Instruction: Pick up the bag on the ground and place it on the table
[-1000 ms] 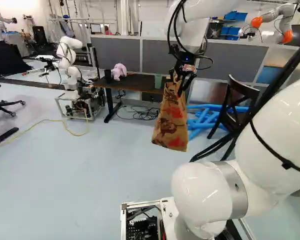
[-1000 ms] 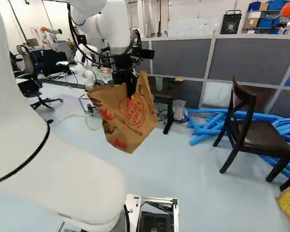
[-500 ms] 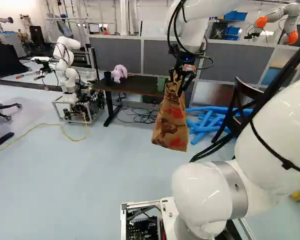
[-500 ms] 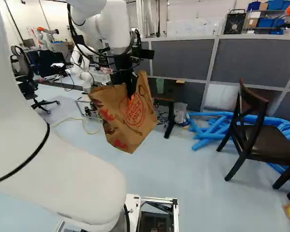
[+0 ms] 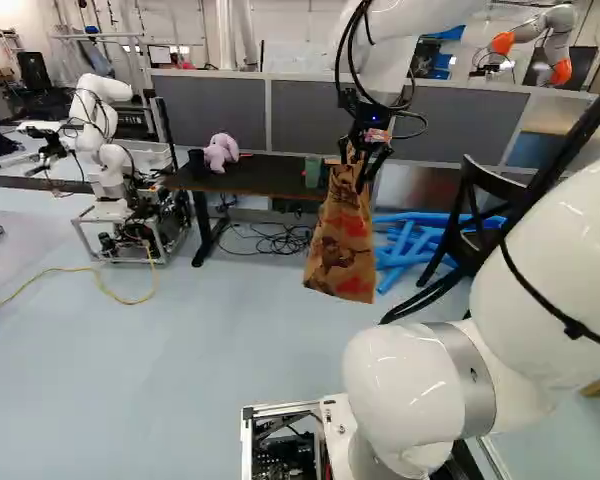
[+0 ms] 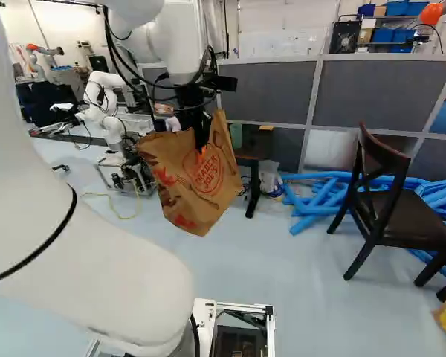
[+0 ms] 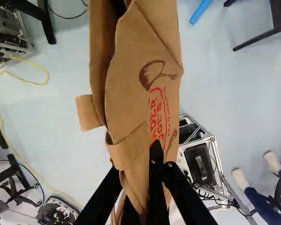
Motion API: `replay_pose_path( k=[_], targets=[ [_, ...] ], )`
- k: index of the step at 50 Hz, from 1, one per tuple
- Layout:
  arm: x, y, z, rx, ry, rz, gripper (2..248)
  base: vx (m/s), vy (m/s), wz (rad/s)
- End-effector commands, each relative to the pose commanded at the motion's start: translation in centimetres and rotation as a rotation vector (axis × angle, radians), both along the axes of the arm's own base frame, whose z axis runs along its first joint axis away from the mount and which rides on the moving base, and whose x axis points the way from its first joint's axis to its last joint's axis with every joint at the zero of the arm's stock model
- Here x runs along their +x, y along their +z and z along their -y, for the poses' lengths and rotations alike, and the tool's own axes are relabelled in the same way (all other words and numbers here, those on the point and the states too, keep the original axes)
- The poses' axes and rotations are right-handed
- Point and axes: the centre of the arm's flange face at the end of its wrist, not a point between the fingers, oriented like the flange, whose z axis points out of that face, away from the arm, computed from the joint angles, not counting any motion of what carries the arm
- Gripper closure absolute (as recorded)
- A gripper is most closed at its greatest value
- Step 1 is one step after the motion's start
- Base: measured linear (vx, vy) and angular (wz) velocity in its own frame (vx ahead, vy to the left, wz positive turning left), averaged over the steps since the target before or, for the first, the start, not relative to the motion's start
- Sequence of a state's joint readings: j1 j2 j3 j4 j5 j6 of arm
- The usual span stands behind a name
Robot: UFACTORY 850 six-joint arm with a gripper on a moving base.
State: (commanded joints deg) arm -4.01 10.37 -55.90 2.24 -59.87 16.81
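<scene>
1. The pincer [image 6: 201, 146] is pinching the brown paper bag [image 5: 338, 245] near its top, and the bag is hanging in the air above the floor [image 5: 180, 360].
2. In the left base view, the dark surface [image 5: 265, 178] is standing at ten o'clock from the bag, carrying a pink plush toy [image 5: 220, 151], a black container [image 5: 196, 161] and a green cup [image 5: 312, 173].
3. Blue foam tubes [image 5: 408, 248] are lying at three o'clock from the bag, a wooden chair [image 6: 409, 216] standing beside them.
4. Another robot [image 5: 105, 150] is standing at ten o'clock, beside the surface.
</scene>
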Motion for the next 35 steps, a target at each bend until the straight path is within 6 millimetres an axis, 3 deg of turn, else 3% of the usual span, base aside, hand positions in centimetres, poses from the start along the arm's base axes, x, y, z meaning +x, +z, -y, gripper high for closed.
replay_pose_path(
  k=[35],
  targets=[
    [0.0, 0.0, 0.0, 0.0, 0.0, 0.0, 229, 0.163, 0.106, -0.031]
  ],
)
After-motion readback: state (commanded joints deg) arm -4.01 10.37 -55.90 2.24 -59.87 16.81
